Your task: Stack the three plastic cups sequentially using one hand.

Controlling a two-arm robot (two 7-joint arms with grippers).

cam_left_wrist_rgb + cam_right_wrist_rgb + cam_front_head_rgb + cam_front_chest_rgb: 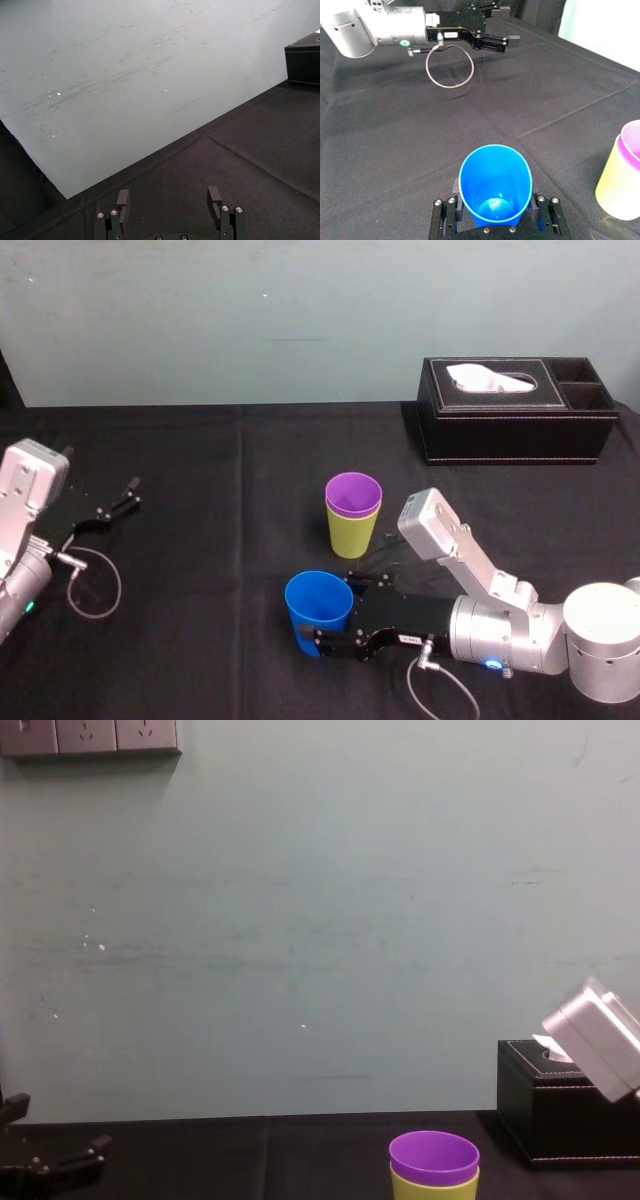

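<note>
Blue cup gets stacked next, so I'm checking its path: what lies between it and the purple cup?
Just bare black tablecloth, in the head view, between the blue cup, held by the right gripper, and the purple cup.

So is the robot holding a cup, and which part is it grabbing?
Yes. The right claw grips the blue cup by its sides, around the middle. The left claw is open, holding nothing.

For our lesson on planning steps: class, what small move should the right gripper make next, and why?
Probably lift the blue cup and carry it above the purple cup. The right gripper grips the blue cup, purple already sits inside the yellow-green cup, and the left gripper is parked open at the left.
</note>
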